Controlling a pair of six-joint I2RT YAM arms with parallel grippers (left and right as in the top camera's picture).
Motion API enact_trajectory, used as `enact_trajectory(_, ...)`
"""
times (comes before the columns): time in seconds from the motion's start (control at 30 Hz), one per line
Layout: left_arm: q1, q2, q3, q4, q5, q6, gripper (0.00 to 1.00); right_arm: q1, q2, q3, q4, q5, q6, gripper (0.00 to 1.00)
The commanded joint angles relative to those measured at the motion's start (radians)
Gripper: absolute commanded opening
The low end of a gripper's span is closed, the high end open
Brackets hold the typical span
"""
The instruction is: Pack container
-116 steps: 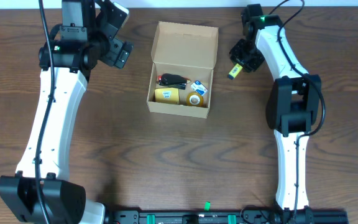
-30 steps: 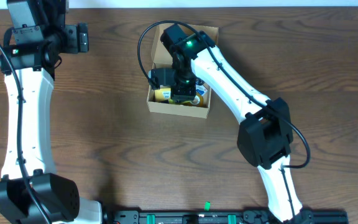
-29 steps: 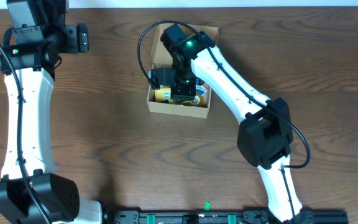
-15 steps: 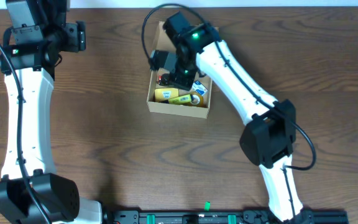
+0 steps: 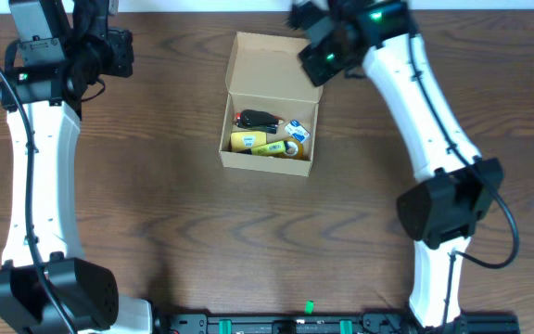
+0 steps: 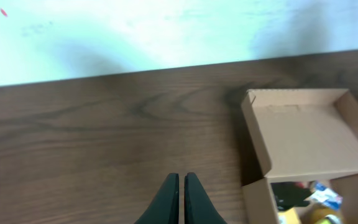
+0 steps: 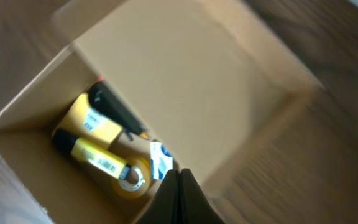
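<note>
Our small tan cardboard box [image 5: 267, 167] sits open, stationery [image 5: 267, 141] inside, midway along the far edge of the tabletop [image 5: 184, 232], so we hold left fingers [image 6: 168, 200] and right fingers [image 7: 169, 204] pressed together, empty, likely to push its flap [image 5: 276, 65] shut.

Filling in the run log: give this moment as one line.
box: lid open, items inside | left gripper: shut, empty, away from box | right gripper: shut, empty, near lid
</note>
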Motion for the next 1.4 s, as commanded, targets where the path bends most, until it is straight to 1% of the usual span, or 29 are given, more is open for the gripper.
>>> enact_trajectory(0.0, -0.007, 0.055, 0.006, 0.004, 0.029, -0.100, 0.06, -0.075, -0.019, 0.016, 0.017, -0.108, 0.164, 0.01)
enact_trajectory(0.13, -0.027, 0.141, 0.006, 0.016, 0.054, -0.171, 0.06, -0.146, -0.019, 0.014, 0.035, -0.123, 0.260, 0.01)
enact_trajectory(0.37, -0.047, 0.295, 0.007, 0.124, 0.163, -0.317, 0.06, -0.222, -0.019, -0.042, 0.050, -0.124, 0.319, 0.02)
enact_trajectory(0.43, -0.053, 0.332, 0.007, 0.170, 0.202, -0.366, 0.06, -0.233, -0.019, -0.078, 0.071, -0.124, 0.335, 0.01)
enact_trajectory(0.53, -0.067, 0.378, 0.007, 0.229, 0.220, -0.428, 0.06, -0.245, -0.019, -0.146, 0.120, -0.124, 0.378, 0.02)
enact_trajectory(0.67, -0.089, 0.420, 0.009, 0.278, 0.224, -0.472, 0.06, -0.259, -0.019, -0.234, 0.196, -0.151, 0.410, 0.01)
enact_trajectory(0.77, -0.109, 0.464, 0.041, 0.277, 0.230, -0.486, 0.06, -0.269, -0.019, -0.299, 0.256, -0.182, 0.447, 0.01)
enact_trajectory(0.87, -0.133, 0.531, 0.098, 0.274, 0.276, -0.508, 0.06, -0.278, -0.018, -0.380, 0.340, -0.236, 0.495, 0.01)
enact_trajectory(1.0, -0.145, 0.599, 0.137, 0.274, 0.294, -0.558, 0.05, -0.276, -0.018, -0.478, 0.446, -0.267, 0.548, 0.01)
enact_trajectory(1.17, -0.149, 0.682, 0.180, 0.278, 0.397, -0.608, 0.06, -0.272, -0.016, -0.597, 0.626, -0.349, 0.624, 0.01)
enact_trajectory(1.37, -0.171, 0.702, 0.185, 0.278, 0.424, -0.611, 0.06, -0.260, 0.004, -0.676, 0.841, -0.430, 0.713, 0.01)
